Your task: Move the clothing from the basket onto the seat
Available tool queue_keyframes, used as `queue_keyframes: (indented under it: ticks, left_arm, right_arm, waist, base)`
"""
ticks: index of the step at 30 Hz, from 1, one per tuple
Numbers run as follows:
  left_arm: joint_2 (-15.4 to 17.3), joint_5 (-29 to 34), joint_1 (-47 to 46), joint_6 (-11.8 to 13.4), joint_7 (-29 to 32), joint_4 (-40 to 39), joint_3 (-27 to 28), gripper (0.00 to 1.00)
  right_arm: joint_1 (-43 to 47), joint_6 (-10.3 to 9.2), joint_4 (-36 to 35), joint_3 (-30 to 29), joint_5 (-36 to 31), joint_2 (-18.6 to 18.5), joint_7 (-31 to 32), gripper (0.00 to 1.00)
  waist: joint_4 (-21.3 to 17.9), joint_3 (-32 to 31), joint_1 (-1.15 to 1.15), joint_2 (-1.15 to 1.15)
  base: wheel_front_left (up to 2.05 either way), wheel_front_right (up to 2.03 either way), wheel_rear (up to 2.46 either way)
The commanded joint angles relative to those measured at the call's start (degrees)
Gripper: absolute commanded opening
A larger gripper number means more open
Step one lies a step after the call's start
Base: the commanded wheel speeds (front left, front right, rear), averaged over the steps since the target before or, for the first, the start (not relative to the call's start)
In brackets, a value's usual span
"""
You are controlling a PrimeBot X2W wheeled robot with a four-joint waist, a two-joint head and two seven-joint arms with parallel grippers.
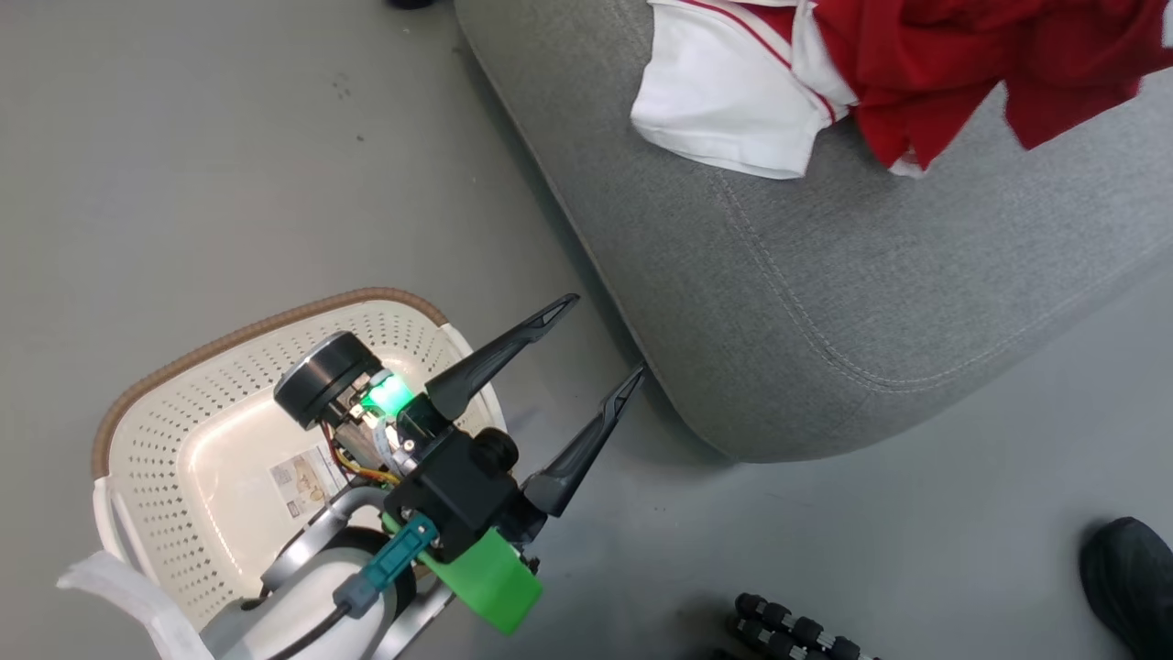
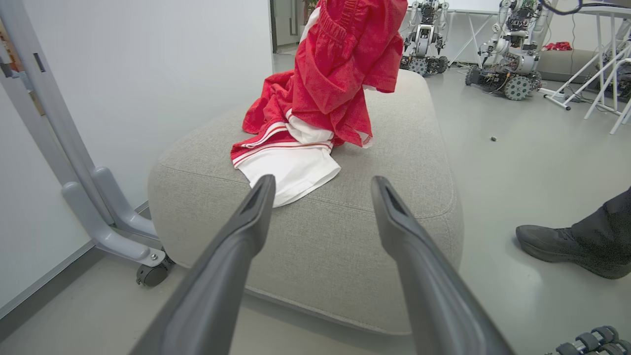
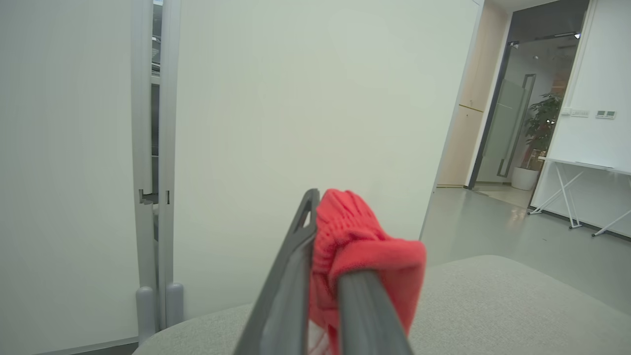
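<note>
The cream basket (image 1: 137, 431) stands on the floor at lower left, with just a paper label on its bottom. My left gripper (image 1: 605, 335) hangs open and holds nothing, between the basket and the grey seat (image 1: 825, 275); its wrist view has the open left gripper (image 2: 323, 181) pointing at the seat (image 2: 345, 236). Red clothing (image 1: 962, 73) lies on the seat with a white panel (image 1: 724, 92). A red garment (image 2: 340, 74) hangs from above, its lower end on the one with the white panel (image 2: 291, 167). My right gripper (image 3: 323, 222) is shut on bunched red clothing (image 3: 365, 246) above the seat (image 3: 493, 305).
A person's black shoe (image 1: 1127, 568) rests on the floor at lower right, near the seat's corner, also as a shoe (image 2: 567, 246). A black wheeled part (image 1: 797, 632) lies at the bottom edge. A grey stand on a caster (image 2: 108, 222) flanks the seat. Other robots (image 2: 517, 64) stand behind.
</note>
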Motion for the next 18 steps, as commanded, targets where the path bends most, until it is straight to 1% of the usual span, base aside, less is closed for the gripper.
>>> queue_keyframes:
  ticks: [1, 6, 9, 11, 16, 17, 18]
  left_arm:
    - [-0.03, 0.20, -1.64, -0.10, -0.29, -0.03, 0.04, 1.00]
    - [0.23, 0.76, -4.49, -0.17, -0.92, -0.08, -0.43, 1.00]
    - [0.43, 0.79, -5.88, -0.21, -1.36, 0.00, -0.80, 1.00]
    - [0.54, 0.90, -6.68, -0.22, -1.72, 0.20, -0.98, 1.00]
    - [0.69, 0.98, -7.87, -0.24, -2.55, 0.88, -1.51, 1.00]
    - [0.62, 0.87, -8.01, -0.25, -2.72, 1.09, -1.65, 1.00]
    - [0.56, 0.78, -8.20, -0.25, -2.85, 1.30, -1.74, 1.00]
  right_arm:
    - [-1.75, 0.00, 0.91, -0.52, 0.53, -0.87, -0.16, 0.00]
    - [-5.64, -0.01, 5.55, -2.40, 0.67, -5.11, -0.15, 0.00]
    - [-5.98, -0.01, 9.45, -2.78, 0.84, -6.54, -0.16, 0.00]
    - [-5.54, 0.00, 12.44, -2.96, 1.05, -6.77, -0.16, 0.00]
    - [-2.88, -0.01, 18.16, -4.06, 1.11, -4.81, -0.15, 0.00]
    - [-2.29, -0.01, 19.09, -4.61, 1.25, -4.42, -0.16, 0.17]
    - [-1.82, -0.01, 19.55, -5.06, 1.38, -4.09, -0.16, 0.43]
  waist:
    - [3.71, 3.41, 0.00, 0.00]
    - [7.39, 7.41, 0.00, 0.00]
    - [9.12, 9.47, 0.00, 0.00]
    - [10.01, 10.70, 0.00, 0.00]
    - [11.24, 12.25, 0.00, 0.00]
    - [11.40, 12.31, 0.00, 0.00]
    - [11.51, 12.31, 0.00, 0.00]
  base:
    - [0.00, 0.00, 0.00]
    - [0.00, 0.00, 0.00]
    - [0.00, 0.00, 0.00]
    - [0.00, 0.00, 0.00]
    - [0.00, 0.00, 0.00]
    - [0.00, 0.00, 0.00]
    - [0.00, 0.00, 0.00]
